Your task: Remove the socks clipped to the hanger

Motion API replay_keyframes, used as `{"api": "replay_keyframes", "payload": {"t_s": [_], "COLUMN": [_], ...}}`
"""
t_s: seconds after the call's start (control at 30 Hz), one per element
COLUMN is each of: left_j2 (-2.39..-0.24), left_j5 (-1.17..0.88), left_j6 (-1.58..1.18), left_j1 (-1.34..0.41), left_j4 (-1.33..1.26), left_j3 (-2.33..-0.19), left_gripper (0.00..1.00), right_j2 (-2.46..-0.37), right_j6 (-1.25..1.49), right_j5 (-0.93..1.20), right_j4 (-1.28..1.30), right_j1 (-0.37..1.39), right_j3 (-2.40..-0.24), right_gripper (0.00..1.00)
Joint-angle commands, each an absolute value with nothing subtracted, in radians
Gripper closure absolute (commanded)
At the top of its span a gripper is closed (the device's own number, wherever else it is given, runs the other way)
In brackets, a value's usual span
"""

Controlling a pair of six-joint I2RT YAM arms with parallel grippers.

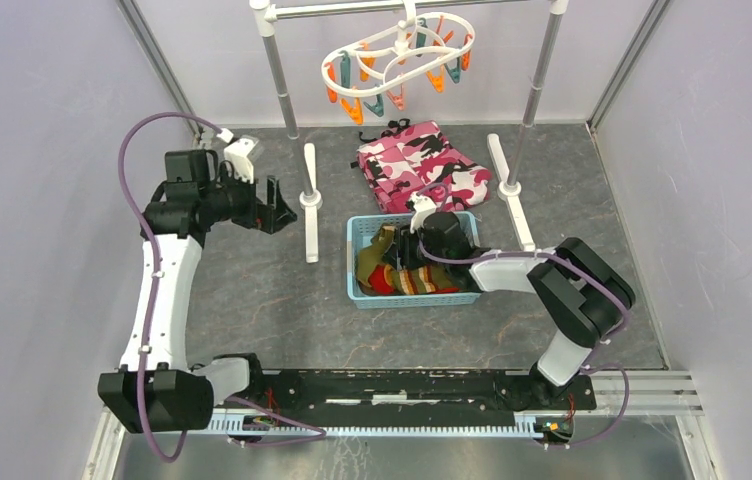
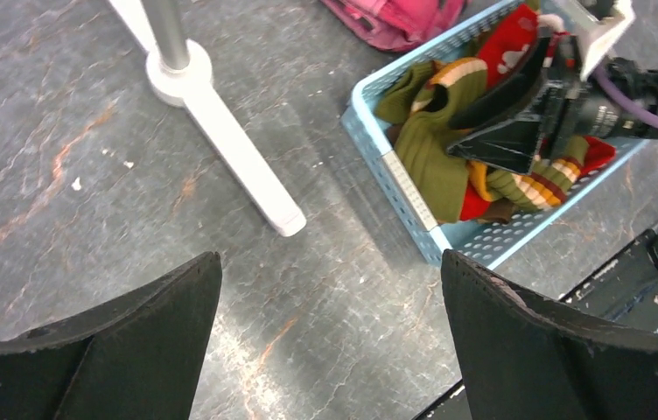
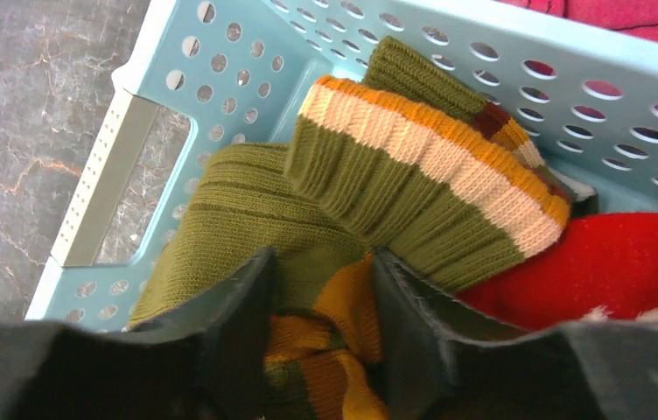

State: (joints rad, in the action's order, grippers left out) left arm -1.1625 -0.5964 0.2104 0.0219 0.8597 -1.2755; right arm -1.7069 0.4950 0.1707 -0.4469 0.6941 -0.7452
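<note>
The right arm folds inward at centre frame, with the right pincer (image 3: 321, 271) dipped into the basket (image 3: 159, 52) and opening among the socks (image 3: 430, 175). At upper left, the left pincer (image 2: 330, 258) hovers released above the bench (image 2: 63, 149).

My tabletop (image 1: 252, 300) is a dark grey sheet, stone-patterned with rusty veins. A pale blue basket (image 1: 355, 262) sits near its middle. Just behind the basket lies a folded pink camouflage cloth (image 1: 422, 165). The rail stand's two long white feet rest flat on it, the left foot (image 1: 310, 205) and the right foot (image 1: 509, 190) flanking the cloth.
</note>
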Motion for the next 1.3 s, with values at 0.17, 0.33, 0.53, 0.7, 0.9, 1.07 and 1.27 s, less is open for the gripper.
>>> {"api": "replay_keyframes", "payload": {"t_s": [0.17, 0.33, 0.53, 0.7, 0.9, 1.07, 1.27], "left_j2": [-1.198, -1.16, -1.097, -1.158, -1.327, -1.482, -1.523], "left_j5": [-0.595, -0.505, -0.355, -0.326, -0.32, -0.294, -0.239], "left_j6": [0.196, 0.156, 0.005, 0.004, -0.077, -0.097, -0.006], "left_j1": [0.174, 0.188, 0.186, 0.186, 0.183, 0.155, 0.063], "left_j4": [0.62, 0.341, -0.252, -0.62, -0.947, -1.312, -1.47], "left_j3": [-1.127, -0.923, -0.525, -0.366, -0.285, -0.167, -0.078], "left_gripper": [0.0, 0.0, 0.0, 0.0, 0.0, 0.0, 0.0], "right_j2": [-1.386, -1.119, -0.875, -0.79, -0.82, -0.837, -0.855], "right_j6": [0.339, 0.199, 0.241, 0.208, 0.233, 0.178, 0.193], "right_j5": [-0.033, -0.242, -0.739, -0.95, -0.999, -1.021, -1.005], "right_j4": [-0.296, -0.127, -0.016, -0.193, -0.291, -0.432, -0.541], "right_j1": [0.717, 0.707, 0.56, 0.454, 0.395, 0.376, 0.377], "right_j3": [-0.77, -0.714, -0.545, -0.325, -0.231, -0.159, -0.109], "right_gripper": [0.02, 0.02, 0.02, 0.02, 0.02, 0.02, 0.02]}}
